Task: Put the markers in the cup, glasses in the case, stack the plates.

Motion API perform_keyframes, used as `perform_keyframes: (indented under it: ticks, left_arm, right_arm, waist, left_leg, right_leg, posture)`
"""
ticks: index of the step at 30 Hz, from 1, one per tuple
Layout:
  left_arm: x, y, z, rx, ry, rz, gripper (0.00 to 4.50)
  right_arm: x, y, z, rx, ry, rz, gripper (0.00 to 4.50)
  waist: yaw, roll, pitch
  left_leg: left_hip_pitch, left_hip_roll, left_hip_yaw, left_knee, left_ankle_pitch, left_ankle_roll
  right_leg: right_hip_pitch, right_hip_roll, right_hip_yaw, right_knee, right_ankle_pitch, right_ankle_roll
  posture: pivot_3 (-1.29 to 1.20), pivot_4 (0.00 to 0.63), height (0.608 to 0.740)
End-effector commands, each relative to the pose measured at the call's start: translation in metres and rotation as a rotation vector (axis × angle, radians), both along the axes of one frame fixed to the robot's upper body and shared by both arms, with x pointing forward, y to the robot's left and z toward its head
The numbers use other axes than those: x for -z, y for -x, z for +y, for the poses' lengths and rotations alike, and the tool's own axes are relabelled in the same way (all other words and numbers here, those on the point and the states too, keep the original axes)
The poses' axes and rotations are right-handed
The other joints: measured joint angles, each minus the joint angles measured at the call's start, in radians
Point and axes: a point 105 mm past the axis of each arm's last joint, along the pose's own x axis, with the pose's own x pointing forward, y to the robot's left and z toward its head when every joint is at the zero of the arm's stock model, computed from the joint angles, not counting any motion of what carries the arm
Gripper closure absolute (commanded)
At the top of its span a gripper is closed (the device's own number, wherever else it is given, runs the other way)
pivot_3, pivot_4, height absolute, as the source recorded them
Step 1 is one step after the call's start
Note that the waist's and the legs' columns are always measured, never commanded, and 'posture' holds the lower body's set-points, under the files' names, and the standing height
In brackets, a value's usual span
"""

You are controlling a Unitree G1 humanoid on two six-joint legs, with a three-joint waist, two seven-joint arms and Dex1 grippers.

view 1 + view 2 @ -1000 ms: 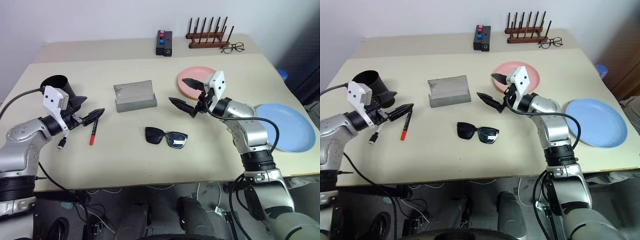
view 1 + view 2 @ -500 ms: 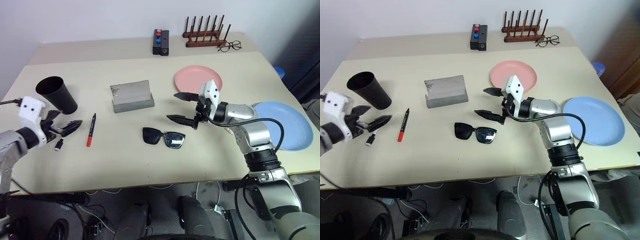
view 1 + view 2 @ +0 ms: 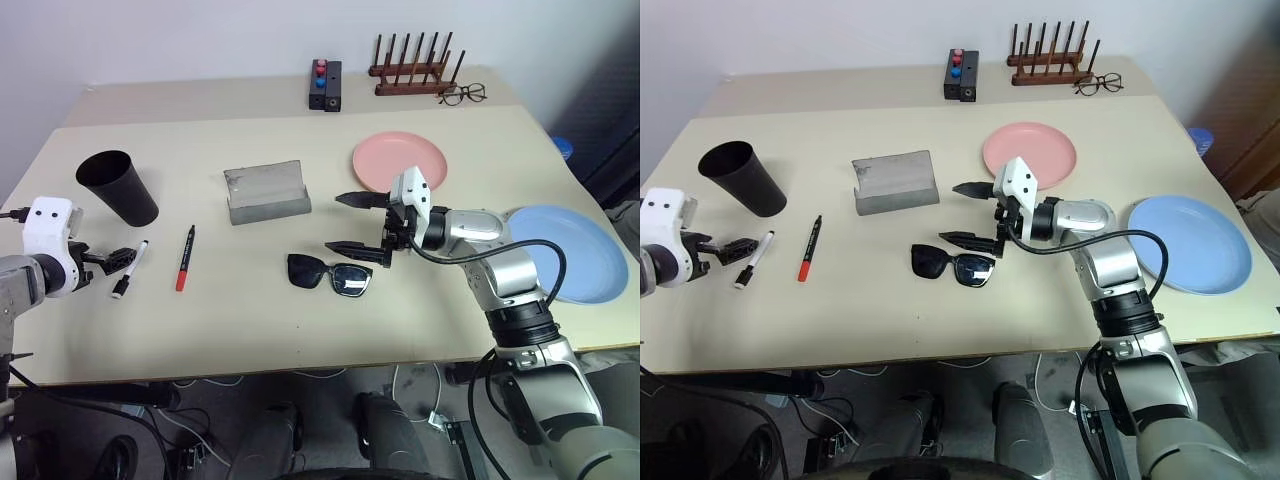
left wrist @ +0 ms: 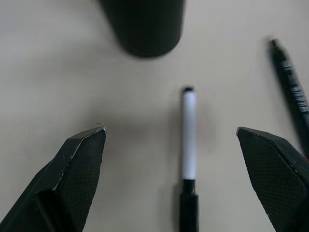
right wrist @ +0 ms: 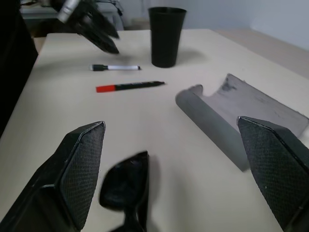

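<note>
A black tapered cup [image 3: 119, 186] stands upright at the desk's left. Just beside it lie two markers flat: a white one with a black cap [image 3: 130, 269] and a red-and-black one [image 3: 185, 258], apart. The grey case [image 3: 266, 192] sits mid-desk; the black sunglasses [image 3: 330, 274] lie folded near it. A pink plate [image 3: 399, 160] and a blue plate [image 3: 560, 250] rest well apart.

Bare table [image 3: 250, 320] lies open around the sunglasses [image 3: 331, 275]; the grey case [image 3: 267, 192] stands just behind them.
</note>
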Motion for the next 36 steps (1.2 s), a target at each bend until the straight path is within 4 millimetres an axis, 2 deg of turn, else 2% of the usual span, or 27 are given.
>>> perform_keyframes:
  ticks: [1,11,19,22,27,28,29,30,35,36]
  left_arm:
    - [-0.003,-0.007,0.007,-0.025,-0.035,0.036,0.0]
    - [0.003,-0.036,-0.006,-0.002,0.038,0.13,0.0]
    - [0.019,-0.039,-0.012,0.016,0.057,0.23,0.0]
    - [0.025,-0.039,-0.015,0.037,0.041,0.258,0.86]
    - [0.031,-0.037,-0.015,0.039,0.041,0.279,3.26]
    - [0.031,-0.036,-0.014,0.039,0.041,0.282,3.88]
    - [0.031,-0.036,-0.014,0.036,0.041,0.283,4.27]
    - [0.032,-0.035,-0.013,0.035,0.041,0.285,4.42]
    - [0.03,-0.034,-0.013,0.039,0.044,0.285,4.42]
    - [0.023,-0.033,-0.017,0.057,0.055,0.275,4.42]
  right_arm:
    - [-0.009,0.006,0.0,-0.004,-0.015,-0.039,0.05]
    - [-0.005,0.011,-0.003,0.028,-0.012,-0.033,0.05]
    - [-0.002,0.011,-0.007,0.056,-0.009,-0.033,0.05]
    - [-0.002,0.011,-0.008,0.064,-0.006,-0.037,0.0]
    - [-0.002,0.01,-0.009,0.072,-0.004,-0.042,0.0]
    - [-0.002,0.01,-0.009,0.073,-0.003,-0.042,0.0]
    - [-0.002,0.009,-0.009,0.074,-0.003,-0.043,0.0]
    - [-0.002,0.009,-0.009,0.076,-0.004,-0.043,0.0]
    - [-0.001,0.009,-0.009,0.078,-0.004,-0.043,0.0]
    - [-0.001,0.008,-0.009,0.08,-0.003,-0.045,0.0]
  waist:
    - [0.003,0.0,0.0]
    - [-0.002,-0.001,0.0]
    - [-0.002,-0.001,0.0]
    - [-0.001,-0.001,0.0]
    - [-0.001,-0.001,-0.001]
    - [-0.001,-0.001,-0.001]
    - [-0.001,-0.001,-0.001]
    - [-0.001,-0.001,-0.001]
    - [-0.001,-0.001,-0.001]
    - [-0.002,-0.001,-0.001]
  left_leg:
    - [0.0,0.0,0.0,0.0,0.0,0.0]
    - [0.0,0.0,0.0,0.0,0.001,-0.001]
    - [-0.001,0.0,0.0,0.001,0.001,-0.001]
    - [0.0,0.0,0.0,0.002,0.001,-0.001]
    - [0.0,0.0,0.0,0.002,0.001,-0.001]
    - [0.0,0.0,0.0,0.002,0.001,-0.001]
    - [0.0,0.0,0.0,0.002,0.001,-0.001]
    - [0.0,0.0,0.0,0.002,0.001,-0.001]
    - [0.0,0.0,0.0,0.002,0.001,-0.001]
    - [0.0,0.0,0.0,0.002,0.001,-0.001]
  right_leg:
    - [0.0,0.0,0.0,0.0,0.0,0.0]
    - [-0.001,0.0,0.0,0.001,0.0,0.0]
    - [-0.001,0.0,0.0,0.001,0.0,0.0]
    - [0.0,0.0,0.0,0.001,0.0,0.0]
    - [0.0,0.0,0.0,0.002,0.0,0.0]
    - [0.0,0.0,0.0,0.002,0.0,0.0]
    - [0.0,0.0,0.0,0.002,0.0,0.0]
    - [0.0,0.0,0.0,0.002,0.0,0.0]
    - [0.0,0.0,0.0,0.002,0.0,0.0]
    - [0.0,0.0,0.0,0.002,0.0,0.0]
  posture:
    - [0.0,0.15,0.74]
    - [0.0,0.15,0.74]
    - [0.0,0.15,0.74]
    - [0.0,0.15,0.74]
    - [0.0,0.15,0.74]
    - [0.0,0.15,0.74]
    - [0.0,0.15,0.74]
    - [0.0,0.15,0.74]
    - [0.0,0.15,0.74]
    - [0.0,0.15,0.74]
